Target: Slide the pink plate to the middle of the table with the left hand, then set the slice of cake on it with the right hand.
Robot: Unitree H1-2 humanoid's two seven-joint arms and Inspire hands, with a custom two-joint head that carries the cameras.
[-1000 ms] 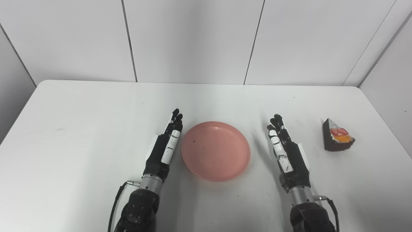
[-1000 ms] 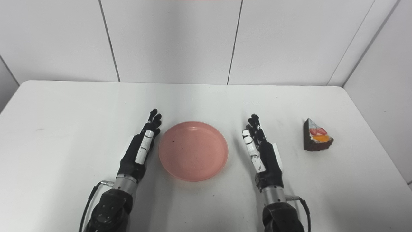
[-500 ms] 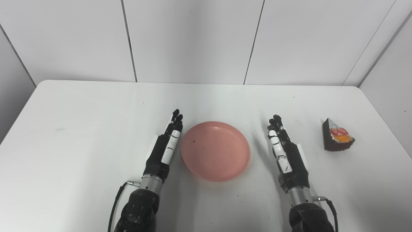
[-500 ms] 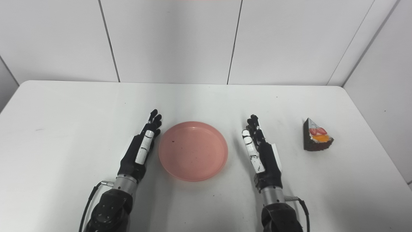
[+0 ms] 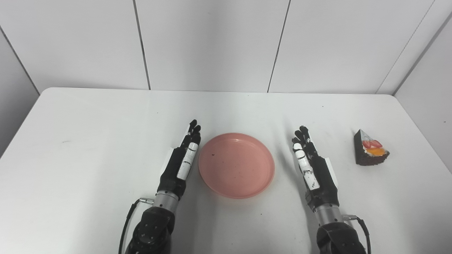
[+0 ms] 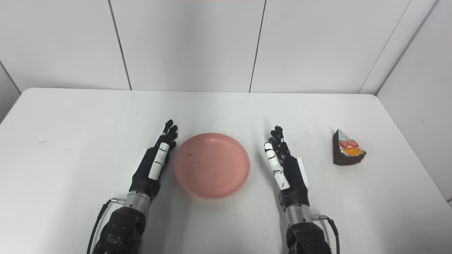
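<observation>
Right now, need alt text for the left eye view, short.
A pink plate sits empty near the middle of a white table, flanked by two open black-and-white robot hands: the left hand right beside its rim, the right hand a little apart. A slice of cake topped with fruit stands untouched at far right.

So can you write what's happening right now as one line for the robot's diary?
plate: mid-table, empty | cake: far right on table, untouched | left hand: open beside plate | right hand: open, between plate and cake

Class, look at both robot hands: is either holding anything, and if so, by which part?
Nothing is held. The left robot hand and right robot hand are open; the pink plate and cake slice lie untouched.
</observation>
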